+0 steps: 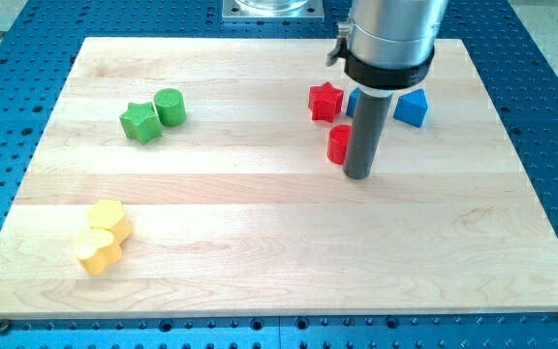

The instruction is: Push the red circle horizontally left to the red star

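Observation:
The red circle (337, 143) stands on the wooden board, just below the red star (325, 101) and partly hidden by my rod on its right side. My tip (358, 175) rests on the board at the circle's right, touching or nearly touching it. The red star lies at the view's top centre, a little left of the rod.
A blue block (411, 108) sits right of the rod, another blue block (355, 101) shows behind it. A green star (140, 123) and green cylinder (170, 106) sit at upper left. Two yellow blocks (105, 236) lie at lower left. The board (279, 262) rests on a blue perforated table.

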Robot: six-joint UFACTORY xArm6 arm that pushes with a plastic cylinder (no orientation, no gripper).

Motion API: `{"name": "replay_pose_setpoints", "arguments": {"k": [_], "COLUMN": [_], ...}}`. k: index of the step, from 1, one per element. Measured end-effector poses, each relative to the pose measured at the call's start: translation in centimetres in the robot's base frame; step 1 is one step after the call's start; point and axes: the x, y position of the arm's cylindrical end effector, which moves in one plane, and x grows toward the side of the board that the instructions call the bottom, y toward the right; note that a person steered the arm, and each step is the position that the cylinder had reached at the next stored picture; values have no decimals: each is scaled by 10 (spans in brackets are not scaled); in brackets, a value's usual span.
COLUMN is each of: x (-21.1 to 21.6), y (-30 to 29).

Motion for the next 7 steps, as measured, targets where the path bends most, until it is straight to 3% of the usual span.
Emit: {"name": "replay_pose_setpoints", "arguments": {"k": [1,3,4,5,7], "x": [-8,-28,14,-2,-73], "y": [40,-94,-110,-146,-112]}}
